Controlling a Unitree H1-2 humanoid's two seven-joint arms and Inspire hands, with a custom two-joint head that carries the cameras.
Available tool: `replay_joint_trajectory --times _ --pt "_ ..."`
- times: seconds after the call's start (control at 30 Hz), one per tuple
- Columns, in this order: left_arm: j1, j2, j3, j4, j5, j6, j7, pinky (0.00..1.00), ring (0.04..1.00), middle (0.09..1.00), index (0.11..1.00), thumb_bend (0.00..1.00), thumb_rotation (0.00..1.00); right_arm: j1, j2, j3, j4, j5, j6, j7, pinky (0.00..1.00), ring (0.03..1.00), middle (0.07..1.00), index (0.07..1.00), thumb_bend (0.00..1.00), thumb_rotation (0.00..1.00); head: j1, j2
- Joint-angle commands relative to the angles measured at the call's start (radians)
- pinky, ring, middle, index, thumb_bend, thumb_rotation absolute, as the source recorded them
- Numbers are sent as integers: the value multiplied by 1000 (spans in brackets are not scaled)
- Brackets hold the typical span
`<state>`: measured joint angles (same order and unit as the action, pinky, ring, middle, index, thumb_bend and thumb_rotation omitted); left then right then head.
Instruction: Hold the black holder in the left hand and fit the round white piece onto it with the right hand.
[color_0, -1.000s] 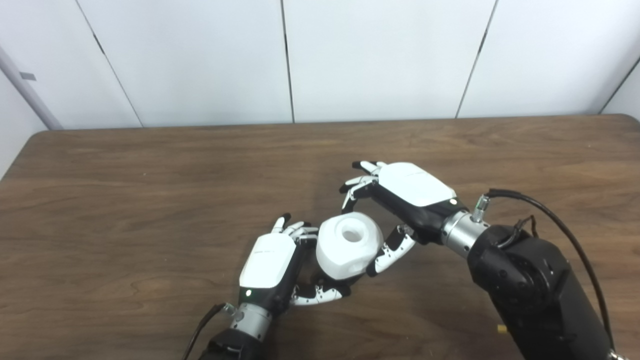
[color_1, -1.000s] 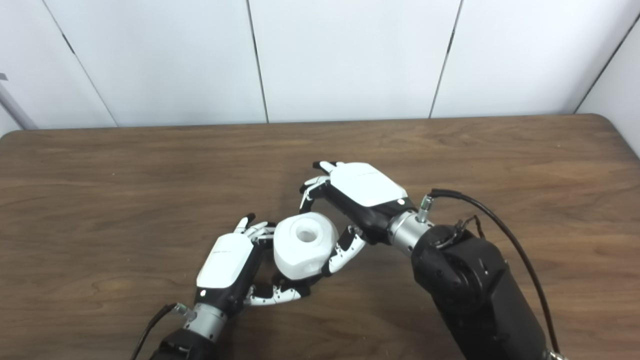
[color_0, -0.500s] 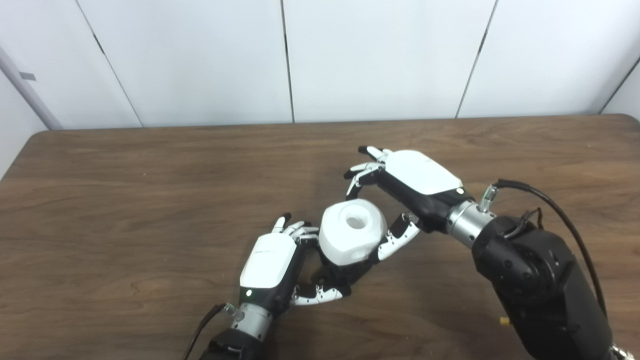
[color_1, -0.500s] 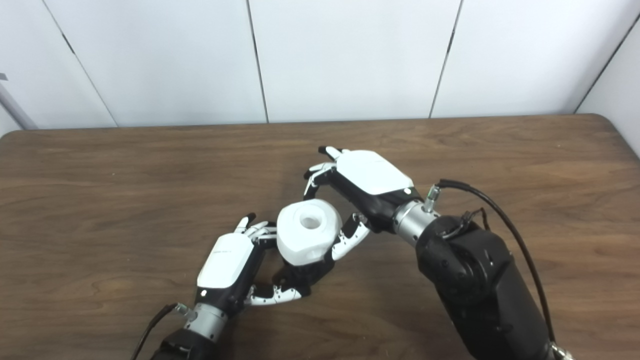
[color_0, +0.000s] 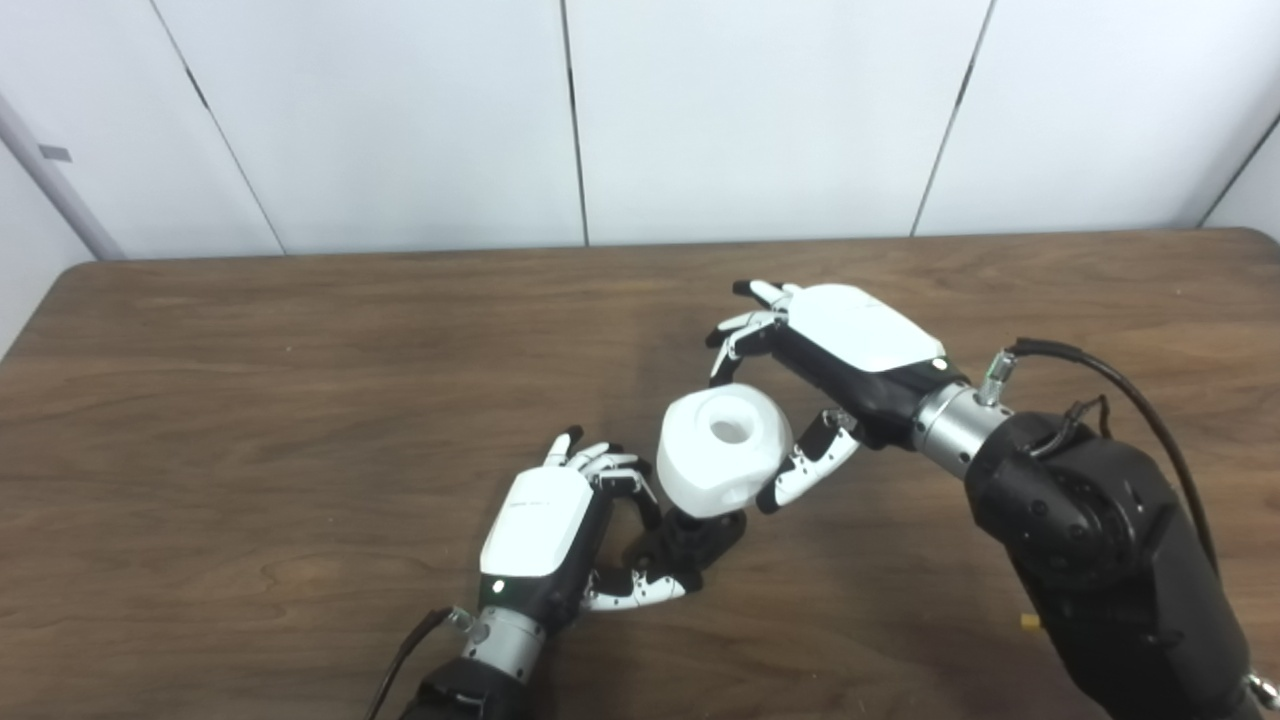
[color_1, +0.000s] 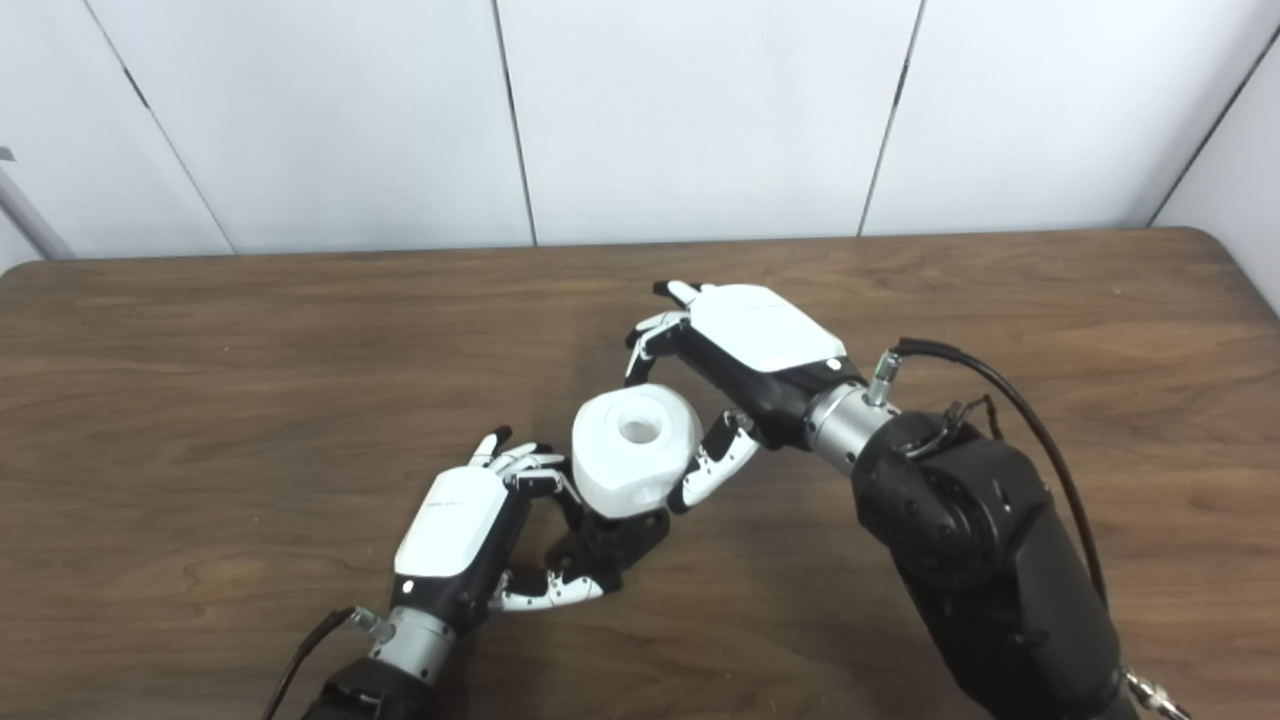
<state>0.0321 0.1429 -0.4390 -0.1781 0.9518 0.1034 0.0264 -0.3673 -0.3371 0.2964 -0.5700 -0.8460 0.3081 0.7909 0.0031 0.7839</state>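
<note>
Left hand (color_0: 545, 535): curling its fingers (color_0: 632, 590) round the lower part of the holder, thumb on the near side and the other fingers on the far side, and bracing it low over the table (color_0: 250, 420).
Holder (color_0: 690, 540): sitting between the left fingers, black, its upper part passing under the white piece; whether its base is touching the table I cannot tell.
White piece (color_0: 722, 455): sitting just above and to the right of the left fingers, hole facing up, its underside meeting the holder's top; it looks tilted and offset to the right, not squarely down.
Right hand (color_0: 835, 365): pinching the white piece, thumb on the near right flank and the other fingers arching over the far rim; the fingers are half spread, not pressed together.
Done: the holder is being gripped and the white piece is being brought onto its top.
Left: as I judge it, centring the piece over the holder, pressing it home, then letting go with the right fingers.
</note>
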Motion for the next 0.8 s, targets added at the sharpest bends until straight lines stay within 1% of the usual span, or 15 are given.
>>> replay_joint_trajectory --times 0.0,0.23,0.57,0.77 --pt "-1 2 -13 20 19 9 -30 993 860 761 485 521 47 -47 -9 -10 -39 6 -9 2 1000 981 820 481 525 134 1 0" --pt "0 3 -13 16 18 10 -32 995 860 761 485 521 47 -44 -7 -7 -48 1 -7 33 1000 981 823 481 525 133 1 3" --pt "-1 4 -14 15 22 10 -31 992 857 762 485 521 47 -42 11 20 -62 -12 -9 58 1000 983 824 481 525 133 1 3" --pt "-1 3 -14 15 22 8 -28 986 855 759 485 521 47 -35 29 30 -57 -24 -15 49 1000 983 821 481 525 133 2 4"
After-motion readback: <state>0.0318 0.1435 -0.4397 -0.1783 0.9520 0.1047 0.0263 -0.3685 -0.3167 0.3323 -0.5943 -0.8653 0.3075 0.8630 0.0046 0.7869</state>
